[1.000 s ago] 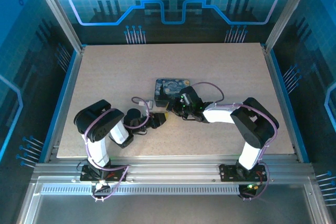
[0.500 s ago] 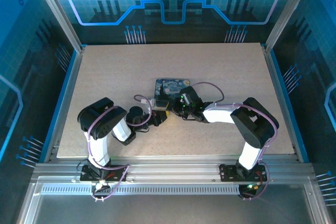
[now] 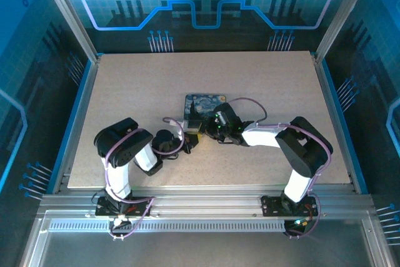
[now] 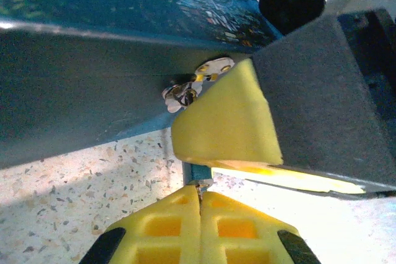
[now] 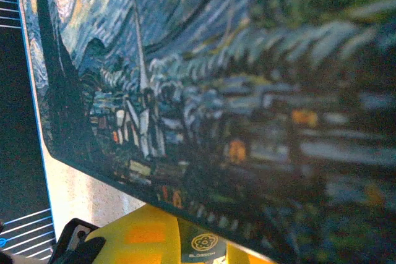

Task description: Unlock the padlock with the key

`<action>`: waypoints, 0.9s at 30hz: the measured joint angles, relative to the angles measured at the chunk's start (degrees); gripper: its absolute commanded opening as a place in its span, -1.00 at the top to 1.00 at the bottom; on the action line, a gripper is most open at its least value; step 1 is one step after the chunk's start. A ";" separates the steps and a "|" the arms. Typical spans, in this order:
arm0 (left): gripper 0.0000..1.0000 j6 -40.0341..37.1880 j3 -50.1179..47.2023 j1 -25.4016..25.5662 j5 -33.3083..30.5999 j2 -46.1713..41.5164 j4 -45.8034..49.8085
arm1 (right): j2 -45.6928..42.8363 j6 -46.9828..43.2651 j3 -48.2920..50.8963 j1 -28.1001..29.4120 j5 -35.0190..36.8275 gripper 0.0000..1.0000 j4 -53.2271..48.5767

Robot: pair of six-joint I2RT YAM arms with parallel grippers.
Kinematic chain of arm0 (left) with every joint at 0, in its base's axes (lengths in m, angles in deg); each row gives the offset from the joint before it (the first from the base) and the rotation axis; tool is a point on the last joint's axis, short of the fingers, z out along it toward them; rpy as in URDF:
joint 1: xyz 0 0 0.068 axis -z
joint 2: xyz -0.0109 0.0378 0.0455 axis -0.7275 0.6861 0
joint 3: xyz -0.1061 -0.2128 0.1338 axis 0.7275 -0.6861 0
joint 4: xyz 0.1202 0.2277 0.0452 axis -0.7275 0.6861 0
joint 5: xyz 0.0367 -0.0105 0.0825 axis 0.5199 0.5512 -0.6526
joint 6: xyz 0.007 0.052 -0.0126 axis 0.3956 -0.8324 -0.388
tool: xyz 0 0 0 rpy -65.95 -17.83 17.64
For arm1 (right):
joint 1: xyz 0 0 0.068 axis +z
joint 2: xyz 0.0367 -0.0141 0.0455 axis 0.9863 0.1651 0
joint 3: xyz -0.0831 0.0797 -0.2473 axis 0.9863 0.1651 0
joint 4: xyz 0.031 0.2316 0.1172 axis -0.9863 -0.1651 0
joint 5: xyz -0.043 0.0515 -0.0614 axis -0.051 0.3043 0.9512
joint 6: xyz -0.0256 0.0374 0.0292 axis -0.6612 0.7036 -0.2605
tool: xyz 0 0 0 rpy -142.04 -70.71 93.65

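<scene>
There is one table (image 3: pixel 125 92), and on it one box (image 3: pixel 203 105) with a painted lid. Two arms stand at the near edge: one left arm (image 3: pixel 125 149) and one right arm (image 3: pixel 297 148). They carry two grippers, the left gripper (image 4: pixel 199 205) and the right gripper (image 3: pixel 206 130), each with two yellow pads (image 4: pixel 161 233), four in all. One key (image 4: pixel 199 185) shows as a thin metal sliver. One padlock (image 5: pixel 203 243) shows as a small stamped body. One metal clasp (image 4: pixel 185 91) sits on the box wall.

Key (image 4: pixel 199 185) mostly hidden between fingers (image 4: pixel 162 227)
</scene>
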 measured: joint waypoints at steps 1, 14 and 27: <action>1.00 -2.08 -0.11 0.96 -1.77 -0.57 0.57 | -0.11 -0.15 -0.28 0.00 -0.02 1.00 -0.98; 1.00 -30.21 3.19 12.61 -22.32 -10.99 21.88 | -0.61 -3.06 -5.55 -0.26 -1.09 0.90 -15.17; 1.00 -25.59 0.66 9.07 -19.15 -11.17 19.02 | -9.79 -4.33 -3.28 -0.37 -0.46 -0.16 -18.16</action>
